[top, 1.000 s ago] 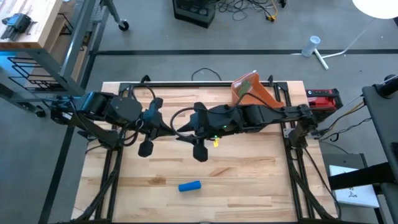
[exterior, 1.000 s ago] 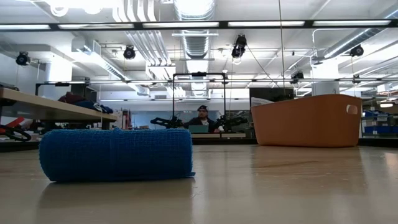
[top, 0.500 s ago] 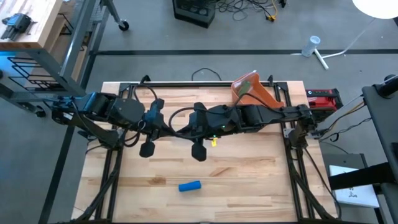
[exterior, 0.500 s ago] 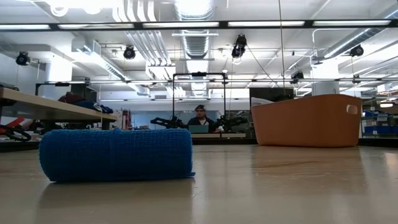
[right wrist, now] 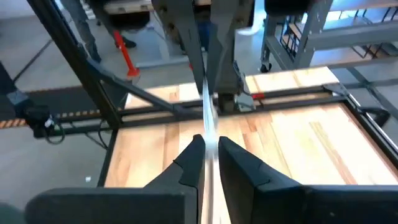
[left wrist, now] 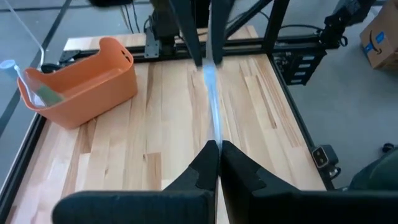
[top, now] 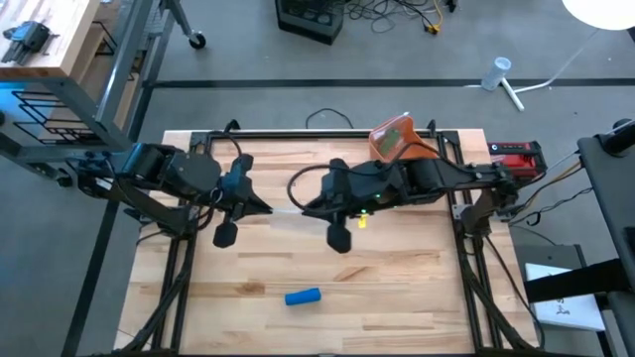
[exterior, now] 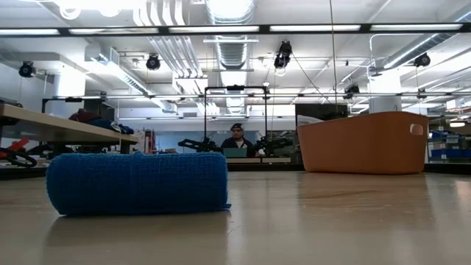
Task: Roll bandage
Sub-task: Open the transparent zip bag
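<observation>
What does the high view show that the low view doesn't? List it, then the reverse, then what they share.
High view only: the left gripper and right gripper, each shut on a pale thin strip stretched between them. Low view only: a person seated beyond the table. Both: the blue knitted bandage roll, the orange plastic bin, the wooden table.

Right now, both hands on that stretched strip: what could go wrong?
1. The strip hangs taut in the air between the left hand and the right hand, each pinching an end. More pull could slip it out of a grip.
2. The strip looks thin and edge-on in both wrist views; it may twist, spoiling an even roll.
3. The blue bandage roll lies loose near the table's front edge; a low sweep could knock it off.
</observation>
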Tool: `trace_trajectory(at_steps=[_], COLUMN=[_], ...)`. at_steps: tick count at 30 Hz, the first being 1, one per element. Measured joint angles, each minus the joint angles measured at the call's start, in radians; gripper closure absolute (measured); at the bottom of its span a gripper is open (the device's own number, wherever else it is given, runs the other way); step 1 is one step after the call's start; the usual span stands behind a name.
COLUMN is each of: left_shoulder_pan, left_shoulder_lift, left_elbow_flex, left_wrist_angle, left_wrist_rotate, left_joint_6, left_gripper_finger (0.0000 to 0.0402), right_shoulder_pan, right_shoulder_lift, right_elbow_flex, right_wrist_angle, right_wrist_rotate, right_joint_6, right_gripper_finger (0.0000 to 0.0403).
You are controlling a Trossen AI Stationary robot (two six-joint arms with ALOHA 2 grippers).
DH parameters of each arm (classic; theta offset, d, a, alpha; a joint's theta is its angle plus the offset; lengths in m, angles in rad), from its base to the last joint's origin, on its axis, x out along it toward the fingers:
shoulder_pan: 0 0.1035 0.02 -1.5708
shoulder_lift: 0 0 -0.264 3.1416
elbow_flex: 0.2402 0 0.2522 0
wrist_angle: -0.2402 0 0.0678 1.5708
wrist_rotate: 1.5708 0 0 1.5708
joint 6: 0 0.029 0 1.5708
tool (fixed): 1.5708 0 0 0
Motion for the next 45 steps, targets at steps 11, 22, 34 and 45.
trace_trajectory(at_steps=[11,22,34,45], left_shoulder_pan=[0.000,0.000,0.000,0.000], left_shoulder_lift=[-0.067,-0.048,0.017,0.011], left_elbow_flex=[0.000,0.000,0.000,0.000], left_wrist_angle=[-0.060,-0.002,0.008,0.008], left_wrist_rotate=[0.002,-0.007,-0.007,-0.007], left_joint_6=[-0.003,0.000,-0.020,-0.022], left_gripper_finger=[0.0401,0.0401,0.0401,0.0401], right_shoulder_pan=[0.024,0.023,0.023,0.023], right_shoulder_lift=[-0.109,-0.059,0.032,0.031], right_elbow_flex=[0.001,0.001,0.000,0.000], right_wrist_angle=[-0.221,0.040,0.037,0.008], right_wrist_rotate=[0.000,0.067,0.080,0.080], right_joint_6=[0.003,-0.027,-0.040,-0.016], right_gripper_finger=[0.0401,0.0315,0.0292,0.0374])
